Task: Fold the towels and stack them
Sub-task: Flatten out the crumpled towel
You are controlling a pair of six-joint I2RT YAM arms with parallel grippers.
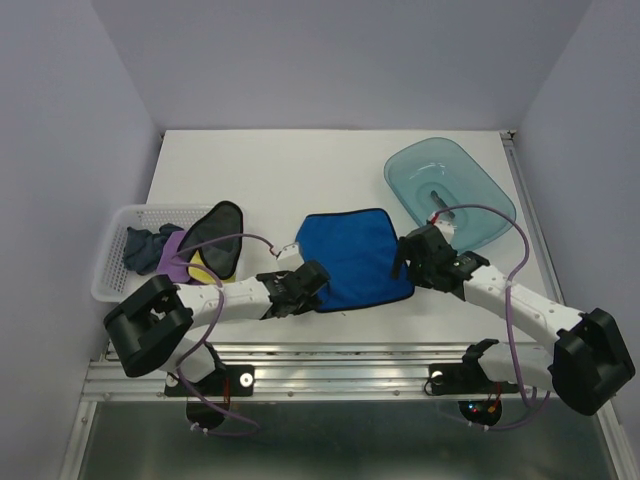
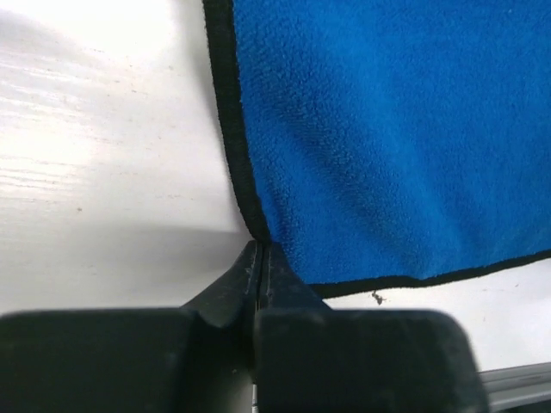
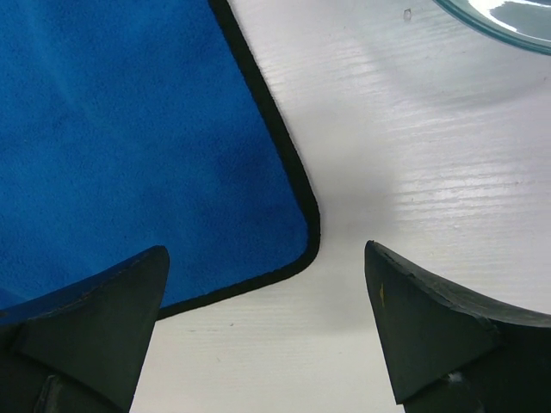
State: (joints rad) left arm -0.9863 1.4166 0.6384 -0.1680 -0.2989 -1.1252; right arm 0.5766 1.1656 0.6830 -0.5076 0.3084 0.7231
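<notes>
A bright blue towel [image 1: 352,258] with black edging lies flat in the middle of the table. My left gripper [image 1: 318,283] is shut, its fingertips [image 2: 260,249] pinched on the black edge near the towel's [image 2: 387,129] near left corner. My right gripper [image 1: 405,262] is open and empty, hovering over the towel's near right corner; in the right wrist view the gripper [image 3: 266,248] straddles that corner of the towel [image 3: 129,146]. A dark navy towel [image 1: 145,246] and a purple towel [image 1: 172,262] lie crumpled in the basket.
A white mesh basket [image 1: 118,218] stands at the left, with a black-edged dark cloth [image 1: 215,238] and something yellow [image 1: 200,272] hanging over its right side. A translucent teal tray [image 1: 455,185] sits at the back right; its rim shows in the right wrist view [image 3: 508,21].
</notes>
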